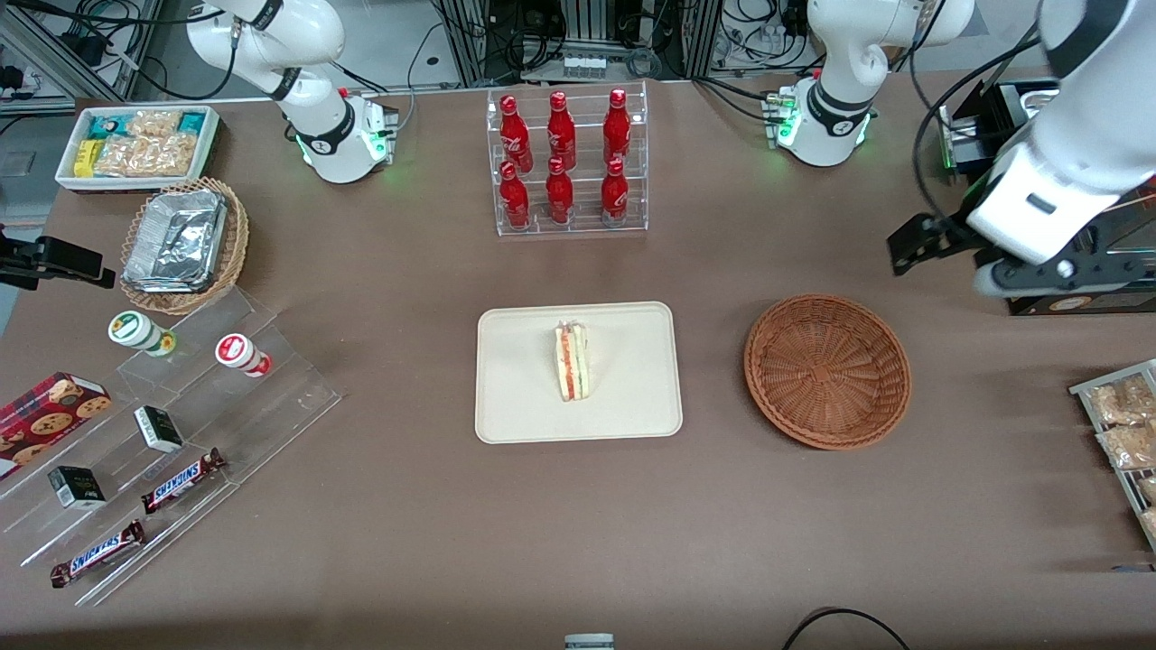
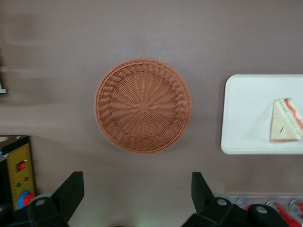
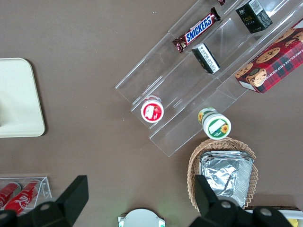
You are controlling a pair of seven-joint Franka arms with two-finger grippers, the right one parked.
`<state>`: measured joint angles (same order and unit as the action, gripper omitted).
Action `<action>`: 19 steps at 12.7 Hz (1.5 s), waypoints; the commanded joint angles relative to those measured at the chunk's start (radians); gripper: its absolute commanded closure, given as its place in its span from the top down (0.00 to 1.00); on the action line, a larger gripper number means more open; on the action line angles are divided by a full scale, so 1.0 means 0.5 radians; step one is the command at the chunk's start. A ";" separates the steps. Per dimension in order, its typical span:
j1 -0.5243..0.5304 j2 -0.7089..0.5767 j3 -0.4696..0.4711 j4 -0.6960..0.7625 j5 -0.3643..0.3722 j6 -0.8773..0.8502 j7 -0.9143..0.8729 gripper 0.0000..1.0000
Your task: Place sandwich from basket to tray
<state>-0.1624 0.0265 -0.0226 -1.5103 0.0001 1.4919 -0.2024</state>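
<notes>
One sandwich (image 1: 572, 362) is all this task concerns, and it already lies on the tray (image 1: 515, 415), near the tray's middle, on its side with the red and green filling edge showing. The basket (image 1: 827, 370) sits apart from the tray, toward the working arm's end of the tabletop (image 1: 578, 542), and it holds nothing. Judged from that, the placing itself looks done and the step in hand is the retreat.

The gripper (image 1: 912, 246) hangs high above the tabletop, farther from the front camera than the basket and out toward the working arm's end. In the wrist view its fingers (image 2: 71, 191) stand spread wide with nothing between them, so the grip is released.

To finish well, the arm should keep its height as it pulls away, so nothing brushes the basket rim or the dark equipment box (image 1: 1002, 126) close by the arm. The fingers can stay spread; there is nothing left to clamp. No pass low over the tray is needed, since the sandwich is light and a nudge could slide it toward the low rim. The rack of red bottles (image 1: 564, 162) stands farther from the camera than the tray and well apart from the arm, so it poses little risk.
</notes>
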 commanded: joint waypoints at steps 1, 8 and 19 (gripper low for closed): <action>0.094 -0.212 -0.019 -0.234 -0.010 0.001 0.168 1.00; 0.254 -0.142 -0.038 -0.091 0.110 -0.045 0.438 1.00; 0.285 -0.013 -0.035 0.035 0.098 0.001 0.432 1.00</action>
<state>-0.0339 0.0049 -0.0290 -1.5238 0.0492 1.5002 -0.0027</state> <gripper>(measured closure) 0.000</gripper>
